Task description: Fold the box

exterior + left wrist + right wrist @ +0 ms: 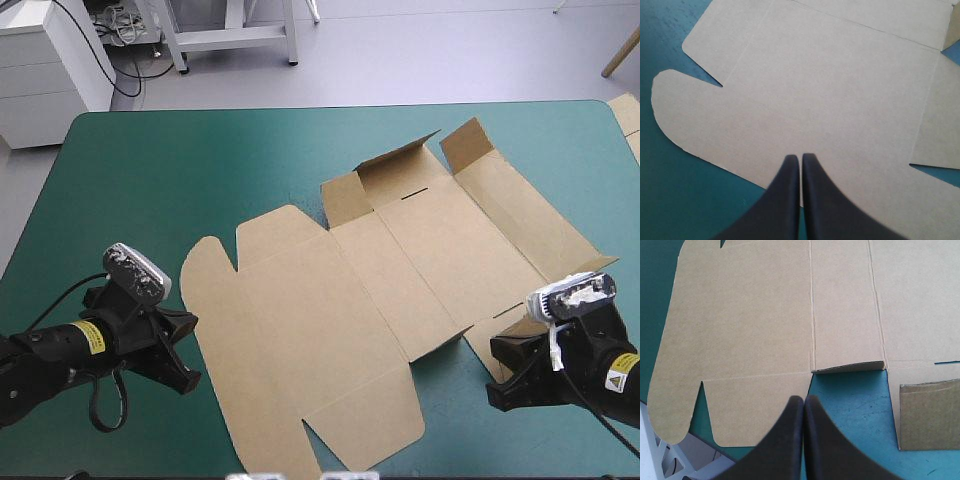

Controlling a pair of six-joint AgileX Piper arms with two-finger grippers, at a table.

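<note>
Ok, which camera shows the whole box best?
The high view: the box lies there almost whole, a mostly flat brown sheet with flaps raised at its far edge. The left wrist view shows only one panel and rounded tabs; the right wrist view only several panels and creases.

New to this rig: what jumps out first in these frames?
The brown box dominates: a cut sheet lying nearly flat across the teal-green table, some of its flaps raised. Both black pincers are shut and empty, the left pincer over the sheet's near-left edge, the right pincer at its near-right edge.
</note>
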